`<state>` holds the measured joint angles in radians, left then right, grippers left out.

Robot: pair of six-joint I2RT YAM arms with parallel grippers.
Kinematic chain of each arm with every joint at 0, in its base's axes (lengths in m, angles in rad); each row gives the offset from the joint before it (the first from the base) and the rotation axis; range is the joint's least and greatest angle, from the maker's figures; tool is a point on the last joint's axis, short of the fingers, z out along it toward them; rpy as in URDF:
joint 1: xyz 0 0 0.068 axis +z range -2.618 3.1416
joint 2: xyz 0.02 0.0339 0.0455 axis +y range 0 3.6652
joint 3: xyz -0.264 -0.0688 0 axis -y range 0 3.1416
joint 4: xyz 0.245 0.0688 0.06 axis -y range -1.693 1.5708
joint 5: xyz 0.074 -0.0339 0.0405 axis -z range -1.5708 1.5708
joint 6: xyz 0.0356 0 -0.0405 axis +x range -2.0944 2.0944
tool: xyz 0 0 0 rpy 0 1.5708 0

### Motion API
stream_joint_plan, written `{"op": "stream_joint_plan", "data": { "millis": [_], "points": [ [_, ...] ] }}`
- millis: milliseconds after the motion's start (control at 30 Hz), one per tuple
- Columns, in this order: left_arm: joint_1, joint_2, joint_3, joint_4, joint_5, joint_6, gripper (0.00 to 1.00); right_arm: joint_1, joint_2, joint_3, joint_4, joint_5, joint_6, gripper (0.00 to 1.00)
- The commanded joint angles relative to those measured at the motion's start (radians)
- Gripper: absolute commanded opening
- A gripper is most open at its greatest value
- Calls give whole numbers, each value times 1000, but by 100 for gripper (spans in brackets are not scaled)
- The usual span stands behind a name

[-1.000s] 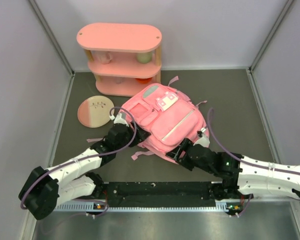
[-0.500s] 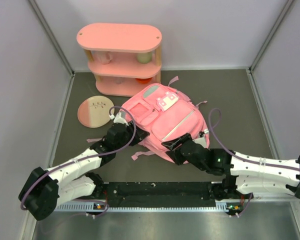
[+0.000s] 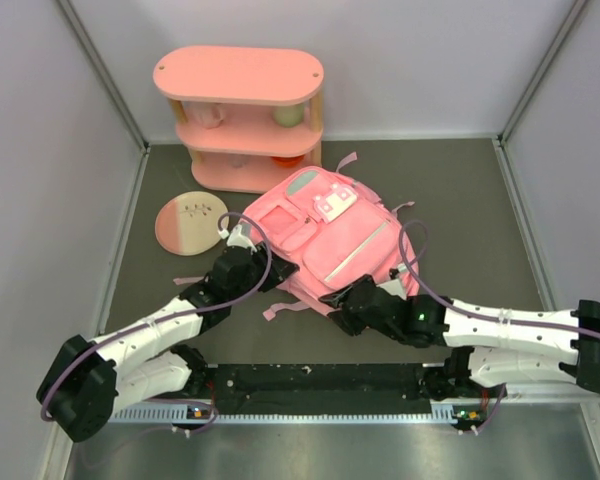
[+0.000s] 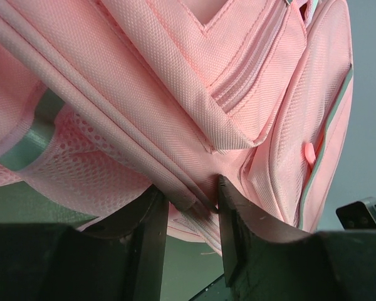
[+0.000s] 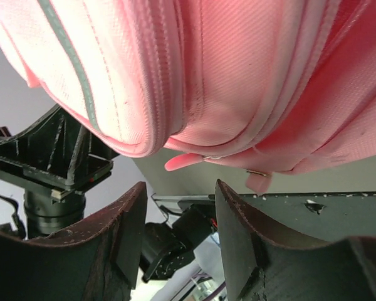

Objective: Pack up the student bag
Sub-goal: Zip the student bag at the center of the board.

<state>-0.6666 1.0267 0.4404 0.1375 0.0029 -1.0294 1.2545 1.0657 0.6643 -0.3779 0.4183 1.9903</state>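
The pink student bag (image 3: 330, 240) lies on the dark table in the middle, white buckle flap up. My left gripper (image 3: 263, 268) is at its left edge, part open around a folded seam of the bag (image 4: 191, 199); the pink fabric fills the left wrist view. My right gripper (image 3: 336, 300) is at the bag's near bottom edge. In the right wrist view its jaws (image 5: 178, 207) stand open and empty, just below the bag (image 5: 225, 81) and its two pink zip pulls (image 5: 183, 162).
A pink three-tier shelf (image 3: 242, 115) with cups and small items stands at the back left. A round pink plate (image 3: 189, 222) lies left of the bag. A black rail (image 3: 320, 380) runs along the near edge. Grey walls close in both sides.
My right arm has moved slightly left along the bag's near edge. The left arm and the bag have hardly moved.
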Motion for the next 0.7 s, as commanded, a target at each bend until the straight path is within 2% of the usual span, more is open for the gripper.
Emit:
{"op": "stream_joint_plan", "data": {
  "millis": [0,433,567,633,667],
  "points": [
    [-4,-31,-3,73,39,14,39,6,19,58,-13,27,104,47],
    [-4,-20,-20,106,69,2,35,-95,83,64,-7,10,87,44],
    [-4,-17,-19,108,69,3,34,-98,103,67,-1,-7,73,35],
    [-2,-17,-20,108,68,3,34,-96,108,69,2,-10,47,25],
    [-2,-16,-20,108,68,3,34,-98,111,70,2,-4,36,17]
  ]
}}
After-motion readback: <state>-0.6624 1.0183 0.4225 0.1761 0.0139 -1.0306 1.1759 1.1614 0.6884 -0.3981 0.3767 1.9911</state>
